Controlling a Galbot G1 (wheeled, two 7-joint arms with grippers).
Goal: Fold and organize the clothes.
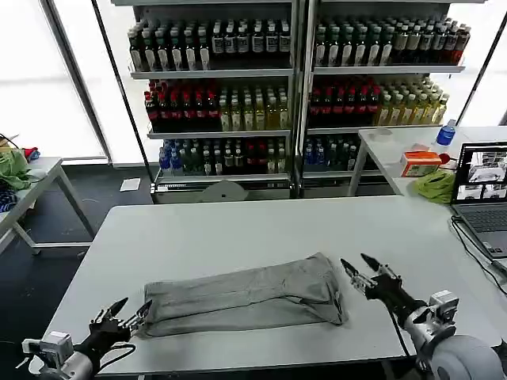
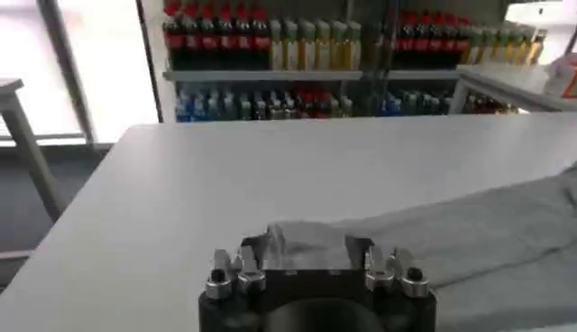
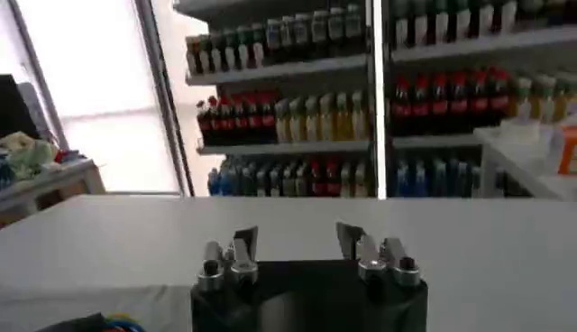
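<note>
So the grey shirt (image 1: 249,294) lies folded lengthwise mid-table. Left gripper (image 1: 131,311) touches its end, right gripper (image 1: 359,269) hangs beside the other; both jaws open. Probably 1 crosswise fold next.

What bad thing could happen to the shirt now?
1. The left gripper, open, sits at the near corner of the folded grey shirt. If it closes and lifts carelessly, the fold could come undone.
2. The shirt lies close to the table's front edge, so a hard tug might drag it off.
3. The right gripper, open beside the shirt's other end, could snag or wrinkle the cloth if it pushes in.
</note>
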